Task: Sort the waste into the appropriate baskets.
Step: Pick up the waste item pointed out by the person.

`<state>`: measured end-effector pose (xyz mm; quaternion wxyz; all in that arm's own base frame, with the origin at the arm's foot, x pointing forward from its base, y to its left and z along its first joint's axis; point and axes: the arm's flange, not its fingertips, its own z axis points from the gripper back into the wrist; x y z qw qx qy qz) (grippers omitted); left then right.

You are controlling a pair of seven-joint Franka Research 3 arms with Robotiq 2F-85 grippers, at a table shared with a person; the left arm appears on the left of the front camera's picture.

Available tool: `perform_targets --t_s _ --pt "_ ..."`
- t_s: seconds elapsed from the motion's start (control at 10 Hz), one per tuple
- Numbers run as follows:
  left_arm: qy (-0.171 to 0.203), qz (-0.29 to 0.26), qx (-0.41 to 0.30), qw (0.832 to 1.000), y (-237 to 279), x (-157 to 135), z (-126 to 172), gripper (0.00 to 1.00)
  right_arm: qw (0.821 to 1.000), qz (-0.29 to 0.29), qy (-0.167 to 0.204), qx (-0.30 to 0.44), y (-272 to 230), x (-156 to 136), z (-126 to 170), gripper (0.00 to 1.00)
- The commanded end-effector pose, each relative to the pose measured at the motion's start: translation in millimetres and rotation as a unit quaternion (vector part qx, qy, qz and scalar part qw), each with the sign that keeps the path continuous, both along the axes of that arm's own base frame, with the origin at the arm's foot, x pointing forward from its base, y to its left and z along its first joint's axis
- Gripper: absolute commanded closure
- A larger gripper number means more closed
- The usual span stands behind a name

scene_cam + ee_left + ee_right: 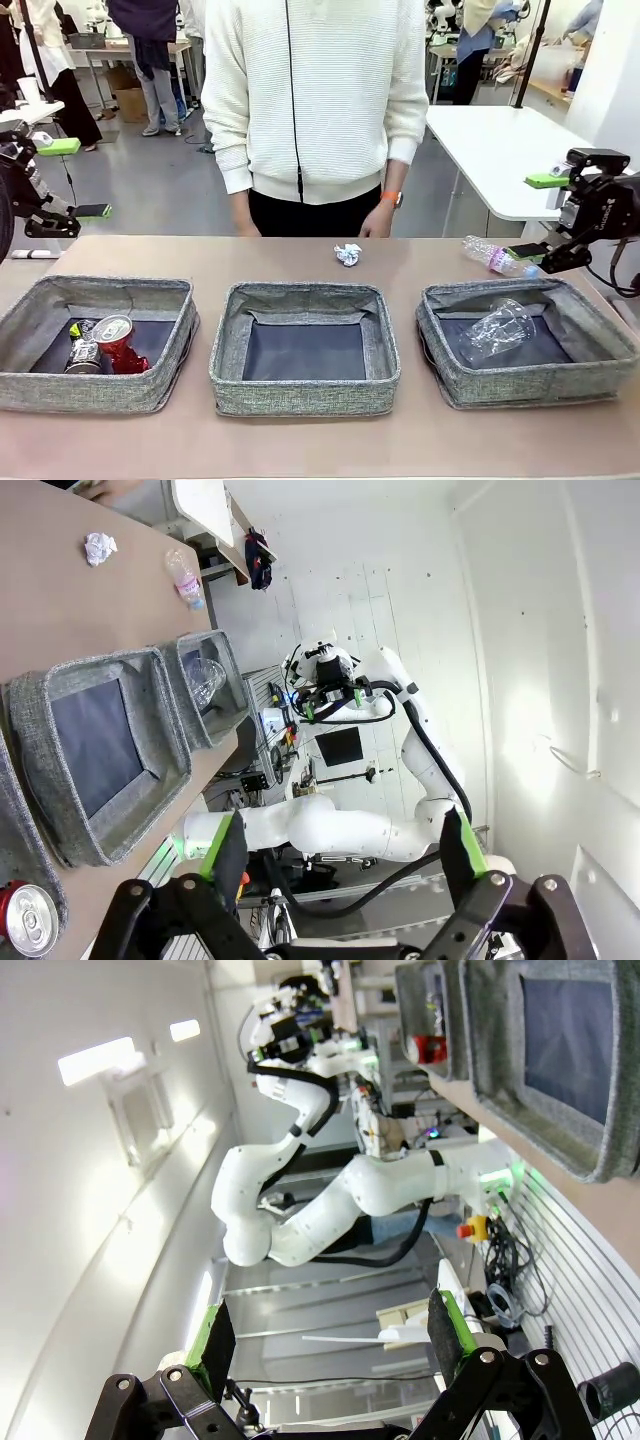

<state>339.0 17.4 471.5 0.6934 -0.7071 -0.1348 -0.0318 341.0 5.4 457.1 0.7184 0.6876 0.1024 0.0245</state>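
Observation:
Three grey woven baskets stand in a row: the left one [90, 392] holds a crushed red can [118, 345] and a silver-dark can [84, 357], the middle one [300, 395] has a bare dark bottom, and the right one [540, 385] holds a clear plastic cup [495, 330]. A crumpled paper ball [347, 254] lies on the table behind the middle basket. The clear bottle [493, 257] with a pink label lies behind the right basket. My left gripper [75, 180] hangs open at the far left, above the table. My right gripper [538, 215] is open just right of the bottle, holding nothing.
A person in a white sweater stands at the far edge, one hand [378, 218] hanging near the paper ball. A white table [500, 140] stands behind on the right. The left wrist view shows the paper ball [99, 548], the bottle [186, 580] and the red can [25, 918].

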Motion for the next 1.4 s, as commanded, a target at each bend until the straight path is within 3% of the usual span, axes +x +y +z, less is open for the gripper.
perform_targets --t_s 0.0,1.3 --pt "-0.003 -0.001 -0.007 1.000 -0.8 -2.6 1.8 0.00 1.000 0.005 -0.007 0.000 0.5 -1.2 0.3 0.00" --pt "-0.003 -0.001 -0.007 1.000 -0.8 -2.6 1.8 0.00 1.000 0.005 -0.007 0.000 0.5 -1.2 0.3 0.00"
